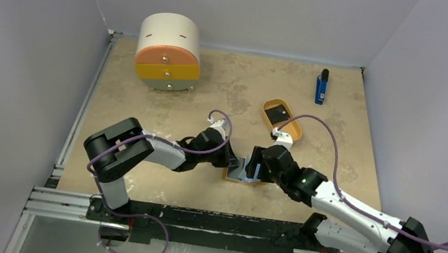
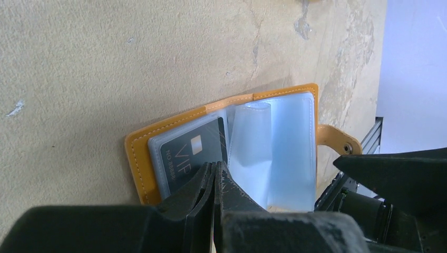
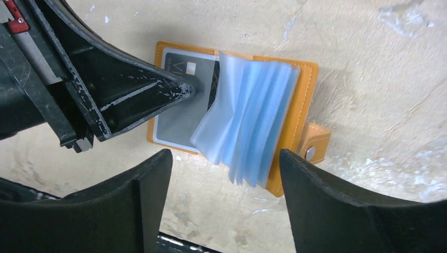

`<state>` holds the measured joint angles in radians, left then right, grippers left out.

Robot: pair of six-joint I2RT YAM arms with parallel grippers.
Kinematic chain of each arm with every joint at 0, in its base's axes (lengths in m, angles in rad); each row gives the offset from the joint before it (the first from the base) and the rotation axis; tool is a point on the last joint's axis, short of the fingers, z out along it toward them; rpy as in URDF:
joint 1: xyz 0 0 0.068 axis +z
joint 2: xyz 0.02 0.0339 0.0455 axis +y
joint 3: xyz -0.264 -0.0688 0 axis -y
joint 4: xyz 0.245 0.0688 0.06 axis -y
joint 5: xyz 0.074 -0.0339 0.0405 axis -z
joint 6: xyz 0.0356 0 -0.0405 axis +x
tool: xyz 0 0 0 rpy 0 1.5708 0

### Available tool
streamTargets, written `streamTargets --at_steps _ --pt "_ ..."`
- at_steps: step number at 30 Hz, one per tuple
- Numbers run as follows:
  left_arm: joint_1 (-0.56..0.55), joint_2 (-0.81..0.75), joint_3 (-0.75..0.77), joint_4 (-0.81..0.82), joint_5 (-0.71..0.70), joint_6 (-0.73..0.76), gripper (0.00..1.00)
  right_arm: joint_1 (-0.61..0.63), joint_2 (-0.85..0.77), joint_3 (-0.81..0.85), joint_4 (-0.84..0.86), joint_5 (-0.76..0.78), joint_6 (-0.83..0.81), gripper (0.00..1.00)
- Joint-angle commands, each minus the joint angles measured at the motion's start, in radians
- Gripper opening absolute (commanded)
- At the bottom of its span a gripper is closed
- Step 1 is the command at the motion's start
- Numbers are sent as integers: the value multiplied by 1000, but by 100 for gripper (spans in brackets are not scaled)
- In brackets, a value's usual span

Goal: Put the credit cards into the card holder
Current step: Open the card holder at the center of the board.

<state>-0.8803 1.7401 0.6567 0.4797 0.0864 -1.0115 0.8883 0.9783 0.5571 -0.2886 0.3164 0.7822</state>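
The orange card holder [image 1: 242,178] lies open on the table between my two grippers. In the left wrist view its left pocket [image 2: 158,158] holds a black credit card [image 2: 192,150] marked VIP. The clear blue sleeves [image 2: 274,147] fan up on the right. My left gripper [image 2: 216,167] is shut, its tips resting on that card; it also shows in the right wrist view [image 3: 187,90]. My right gripper [image 3: 224,155] is open and empty just above the sleeves [image 3: 248,126], near the snap tab [image 3: 311,153]. A second black card [image 1: 281,113] lies in the tan tray.
The tan oval tray [image 1: 293,135] sits just behind the card holder. A blue-and-black stick [image 1: 321,87] lies at the back right. A round drawer cabinet [image 1: 167,52] stands at the back left. White walls enclose the table on three sides.
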Motion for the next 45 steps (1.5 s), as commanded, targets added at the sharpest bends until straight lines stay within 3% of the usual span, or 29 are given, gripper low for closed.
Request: streamTargets --at_steps 1,9,14,21,29,35,37,41,45 --pt "1 57 -23 -112 -66 32 0 3 52 83 -45 23 -123 81" --pt "1 54 -39 -97 -59 19 0 9 196 112 -47 99 -91 88" --pt "1 53 -46 -97 -58 20 0 9 174 91 -74 103 -14 81" --pt "1 53 -49 -92 -55 18 0 7 211 61 -68 82 14 62" --pt "1 18 -64 -84 -52 7 0 6 290 53 5 47 -6 59" --pt "1 -70 -51 -174 -79 10 0 6 329 59 19 54 -9 64" --pt "1 -130 -43 -218 -83 16 4 6 340 58 20 56 -14 64" --pt "3 -243 -22 -324 -130 39 22 5 366 51 33 54 -14 63" --pt "2 -357 -5 -431 -166 55 29 6 370 43 52 46 -6 63"
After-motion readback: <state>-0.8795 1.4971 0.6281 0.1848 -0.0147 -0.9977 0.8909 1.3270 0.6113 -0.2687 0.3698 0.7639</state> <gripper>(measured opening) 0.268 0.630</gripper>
